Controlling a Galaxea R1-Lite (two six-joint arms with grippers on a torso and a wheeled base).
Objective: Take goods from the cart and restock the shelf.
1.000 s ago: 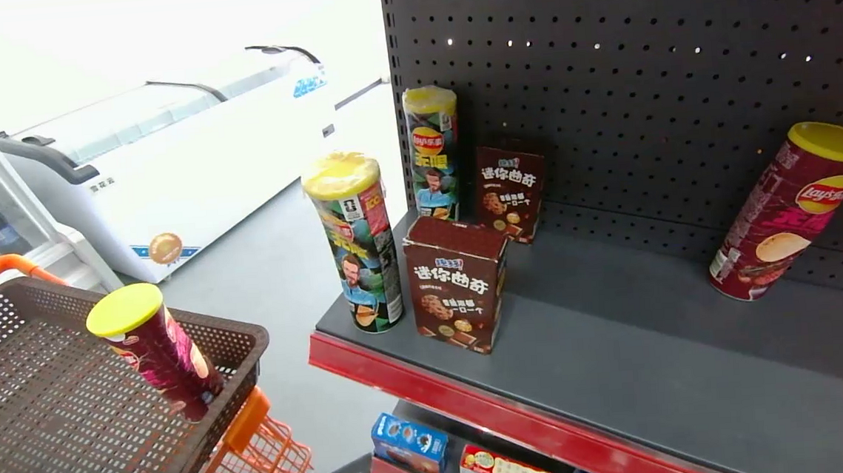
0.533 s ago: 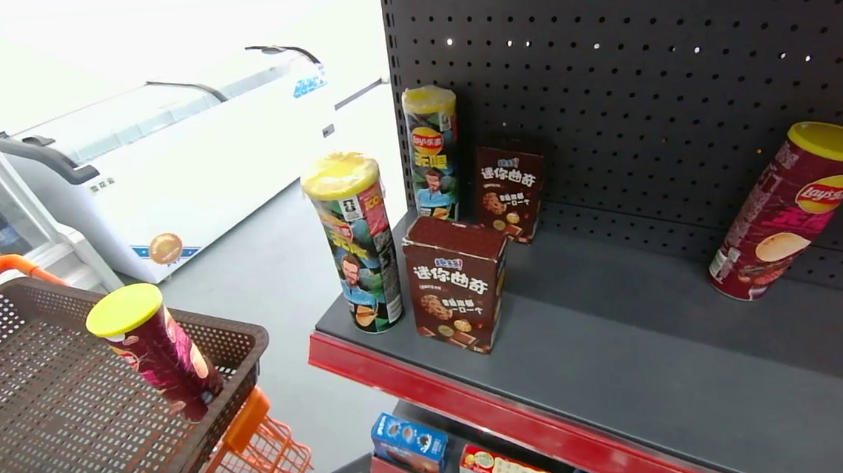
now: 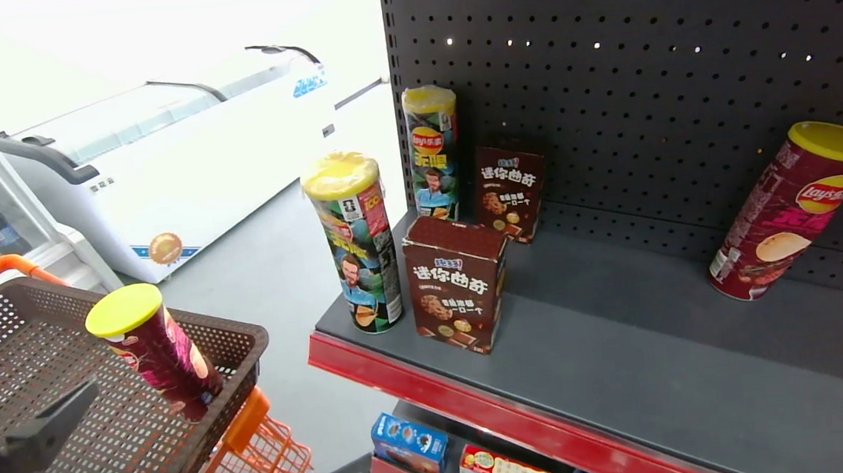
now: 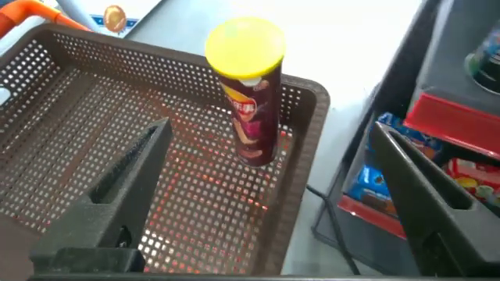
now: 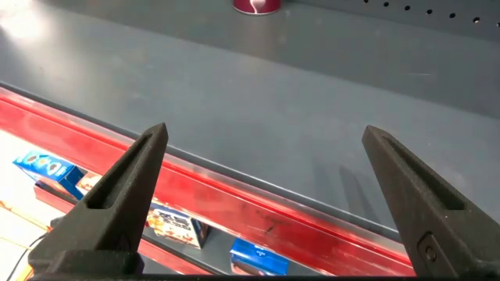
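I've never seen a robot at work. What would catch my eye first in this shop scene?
A maroon can with a yellow lid stands alone in the brown basket, lower left, with the left arm's open fingers near it. On the grey shelf, a second can stands by the pegboard at far right.

Left gripper [image 4: 269,129] and right gripper [image 5: 266,131] gape, seemingly empty.

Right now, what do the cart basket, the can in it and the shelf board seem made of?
Cart basket: likely moulded plastic, matte brown, judging by its even grid of holes. Can: probably a cardboard tube with glossy printed wrap; yellow lid looks plastic. Shelf board: seemingly painted metal, matte dark grey, smooth and flat.
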